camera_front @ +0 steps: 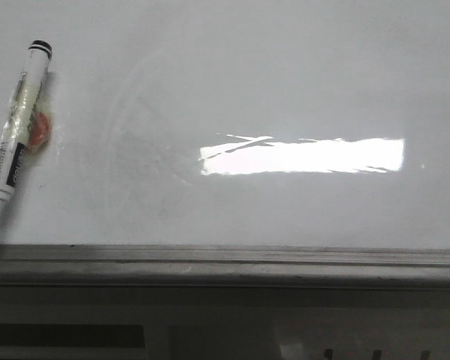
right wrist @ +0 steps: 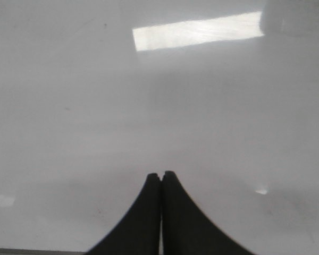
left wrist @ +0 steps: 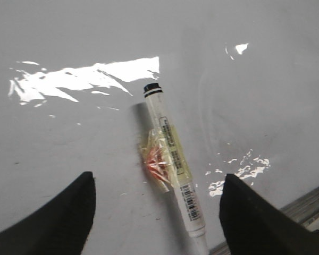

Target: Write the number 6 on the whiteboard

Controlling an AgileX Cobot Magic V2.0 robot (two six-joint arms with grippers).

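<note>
Left gripper (left wrist: 157,199): jaws wide apart, holding nothing, hovering over a marker pen (left wrist: 171,159) that lies flat on the whiteboard (camera_front: 285,82). Pen points between the two fingers, touching neither. Clear tape and a crumpled red scrap (left wrist: 155,162) cling to its barrel.

Right gripper (right wrist: 160,178): fingertips pressed together, empty, above bare board.

Front view: pen at the board's left side, tip toward the grey edge rail (camera_front: 225,262). No drawn 6 visible anywhere; only faint wipe smears and a bright glare strip (camera_front: 304,156). Label print on the pen unreadable.
</note>
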